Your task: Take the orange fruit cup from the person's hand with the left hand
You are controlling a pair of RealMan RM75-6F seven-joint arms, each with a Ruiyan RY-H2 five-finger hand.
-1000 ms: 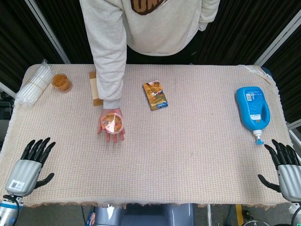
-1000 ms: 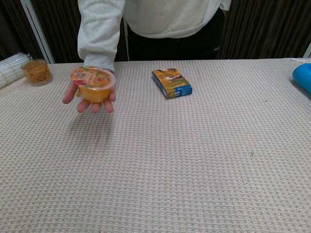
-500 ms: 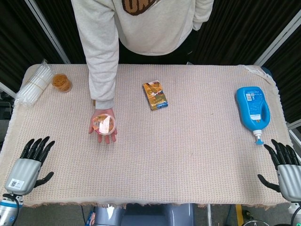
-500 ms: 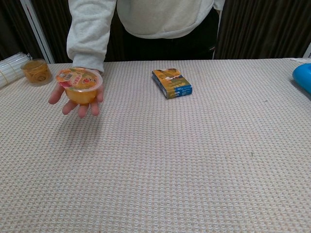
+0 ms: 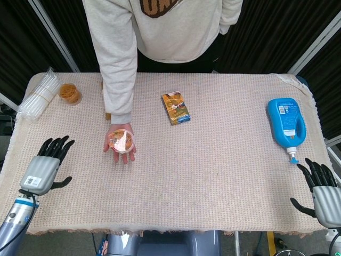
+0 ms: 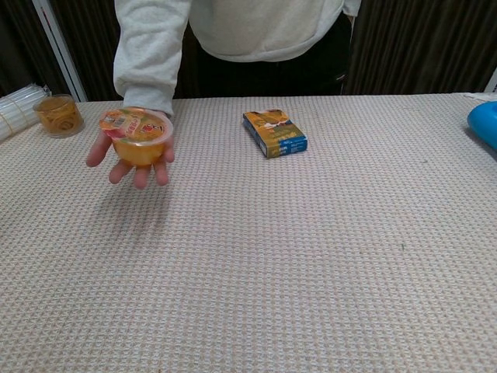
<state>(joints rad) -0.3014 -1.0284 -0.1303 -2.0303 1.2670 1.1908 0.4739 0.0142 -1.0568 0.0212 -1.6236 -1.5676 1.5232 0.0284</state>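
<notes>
1. Cup first: the orange fruit cup [image 6: 137, 138] sits upright on the person's hand [image 6: 128, 159], raised above the table [image 5: 213, 160] on its left side, foil lid up.
2. Thin clear plastic walls probably flex and feel slick; the filled cup looks light, and squeezing could buckle it or lift the lid.
3. The side wall beneath the rim, above the palm, seems the best hold.
4. The left hand [image 5: 45, 165] is empty, fingers spread, well apart from the cup.
5. The right hand [image 5: 321, 189] hovers spread and empty at the near right corner.
</notes>
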